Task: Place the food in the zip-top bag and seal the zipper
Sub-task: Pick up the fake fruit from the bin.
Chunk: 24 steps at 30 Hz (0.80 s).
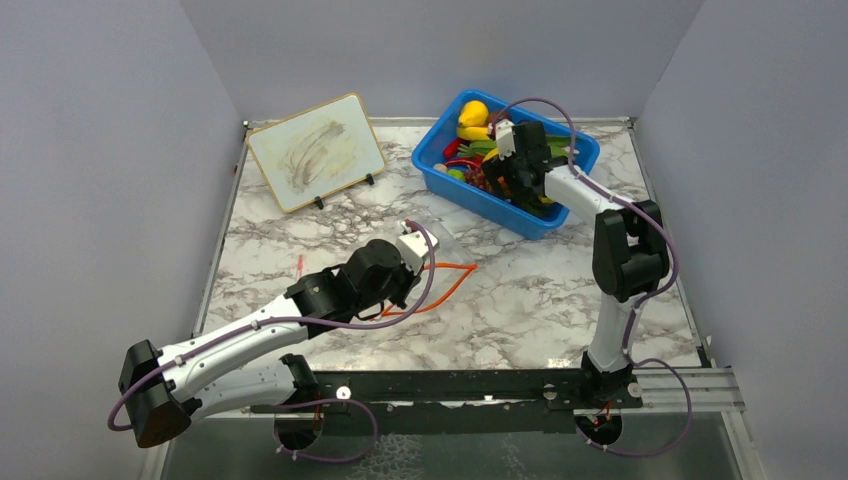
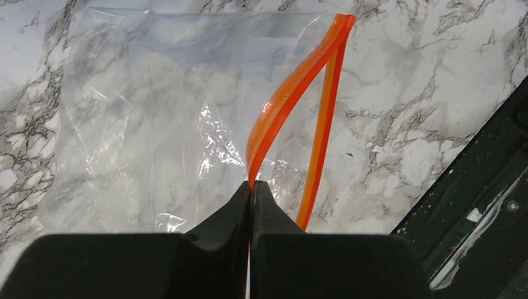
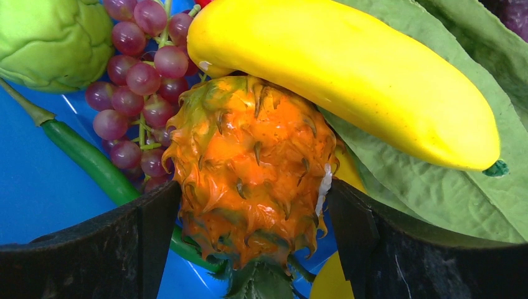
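Pineapple [image 3: 249, 174]: orange, between the right gripper [image 3: 252, 249] fingers, apparently touching both
Banana [image 3: 348, 75]: resting across the pineapple
Grapes [image 3: 137, 81]: just left

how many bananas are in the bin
2 clearly: a banana lying across the top of the pineapple held between the right fingers, and another near the bin's back left. Yellow behind the pineapple may be a third; others may be hidden in the blue bin.
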Motion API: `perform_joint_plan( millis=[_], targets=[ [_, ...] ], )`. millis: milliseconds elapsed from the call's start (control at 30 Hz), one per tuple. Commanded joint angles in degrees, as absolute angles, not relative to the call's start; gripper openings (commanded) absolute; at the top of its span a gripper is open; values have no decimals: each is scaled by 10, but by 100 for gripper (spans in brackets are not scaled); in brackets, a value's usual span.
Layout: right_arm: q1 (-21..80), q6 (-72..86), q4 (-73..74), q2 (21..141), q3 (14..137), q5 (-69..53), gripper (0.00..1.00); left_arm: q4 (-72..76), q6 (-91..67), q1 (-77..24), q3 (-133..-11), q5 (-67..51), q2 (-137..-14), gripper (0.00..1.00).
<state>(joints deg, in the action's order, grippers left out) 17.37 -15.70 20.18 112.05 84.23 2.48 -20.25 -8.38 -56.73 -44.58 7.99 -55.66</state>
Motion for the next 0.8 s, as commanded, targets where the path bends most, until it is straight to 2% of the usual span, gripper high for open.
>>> perform_joint_plan(
  millis=[0, 133, 433, 767],
  targets=[
    [169, -170, 219, 1147, 843, -9, 85, -201, -78, -565, -443, 84, -545, 0],
    [169, -171, 231, 1149, 845, -24, 79, -202, -78, -565, -443, 85, -542, 0],
    [169, -152, 266, 1109, 868, -23, 53, -202, -76, -565, -442, 86, -547, 0],
    [170, -120, 310, 1049, 873, -14, 46, -202, -77, -565, -442, 96, -545, 0]
  ],
)
